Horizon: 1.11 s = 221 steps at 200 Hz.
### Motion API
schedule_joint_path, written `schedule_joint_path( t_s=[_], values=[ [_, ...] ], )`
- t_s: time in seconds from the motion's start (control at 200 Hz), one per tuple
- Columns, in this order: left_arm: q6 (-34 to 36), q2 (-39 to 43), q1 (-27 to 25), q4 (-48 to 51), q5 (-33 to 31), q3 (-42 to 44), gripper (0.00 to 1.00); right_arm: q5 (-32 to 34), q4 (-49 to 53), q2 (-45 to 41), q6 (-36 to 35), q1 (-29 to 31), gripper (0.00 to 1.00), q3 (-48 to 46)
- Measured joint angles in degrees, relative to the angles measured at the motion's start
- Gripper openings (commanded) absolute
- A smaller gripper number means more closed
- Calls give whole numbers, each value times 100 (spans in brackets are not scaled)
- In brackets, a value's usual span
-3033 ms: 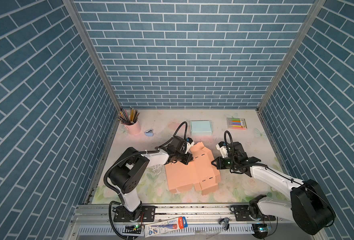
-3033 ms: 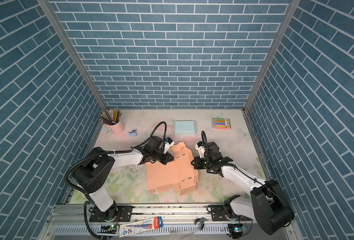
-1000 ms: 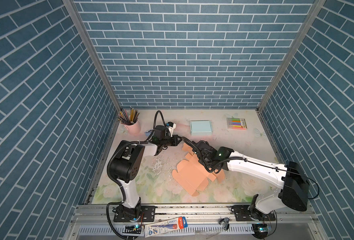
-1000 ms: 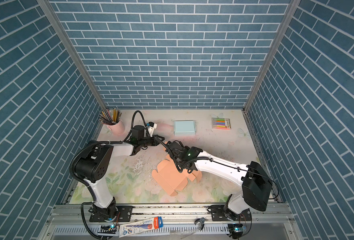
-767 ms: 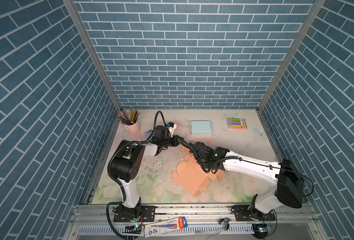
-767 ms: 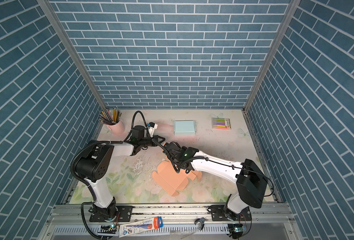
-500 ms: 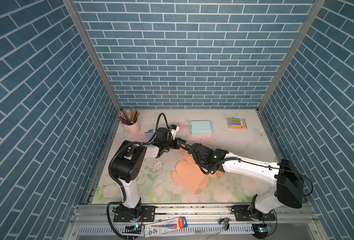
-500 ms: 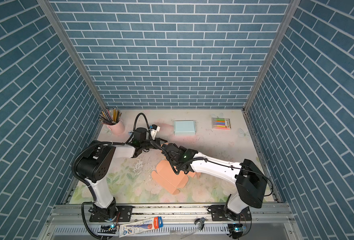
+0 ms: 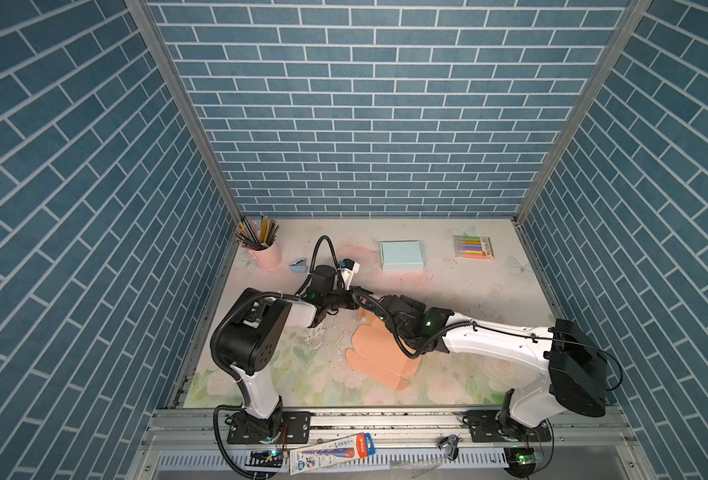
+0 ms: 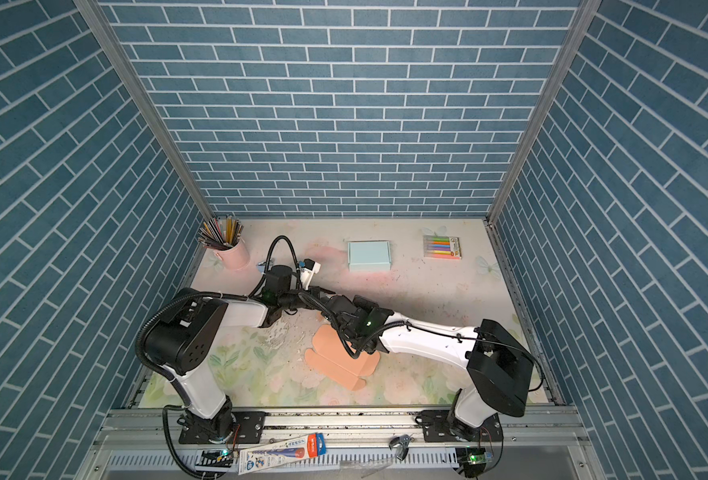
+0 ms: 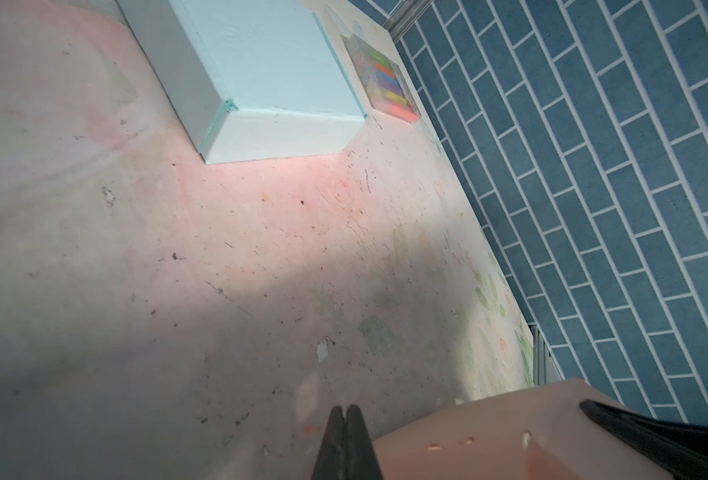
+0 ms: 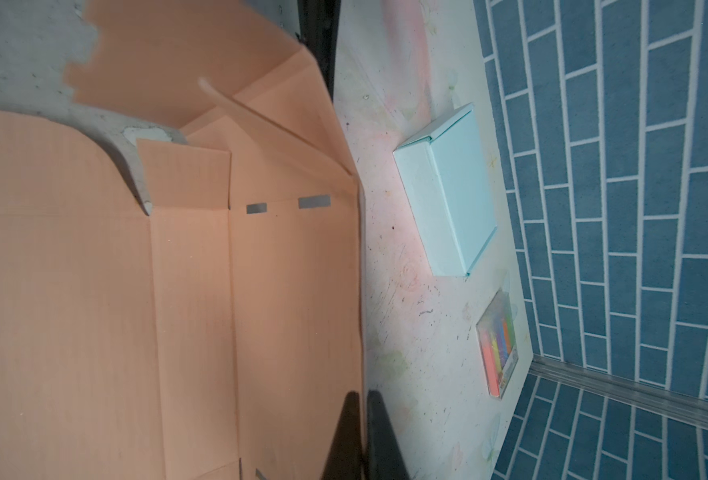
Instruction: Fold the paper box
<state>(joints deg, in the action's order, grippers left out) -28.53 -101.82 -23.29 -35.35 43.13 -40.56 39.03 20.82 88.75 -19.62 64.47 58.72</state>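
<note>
Now pinches an edge of the peach paper box (image 9: 379,353) near its far end with the right gripper (image 12: 362,395), jaws pressed onto the thin card. Holds the left gripper (image 11: 345,411) pressed together and empty, just beside a raised flap (image 11: 510,424). Finds that box mostly unfolded around the middle of the floral mat (image 9: 302,374), nearer than the light blue box (image 9: 401,255).

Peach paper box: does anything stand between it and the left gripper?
Nothing visible does. In the left wrist view the shut left gripper sits right beside the peach paper box, with no object between them.
</note>
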Motion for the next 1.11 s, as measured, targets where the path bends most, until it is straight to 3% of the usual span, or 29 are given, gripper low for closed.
schedule_joint_path(
  t_s=[0.805,1.105],
  values=[
    [-166,507,-122,-448,66,841,2,732,-850,149,-645,284,0,-553],
    [-142,717,-219,-688,-2,1427,9,846,-1069,151,-798,306,0,-656]
  ],
)
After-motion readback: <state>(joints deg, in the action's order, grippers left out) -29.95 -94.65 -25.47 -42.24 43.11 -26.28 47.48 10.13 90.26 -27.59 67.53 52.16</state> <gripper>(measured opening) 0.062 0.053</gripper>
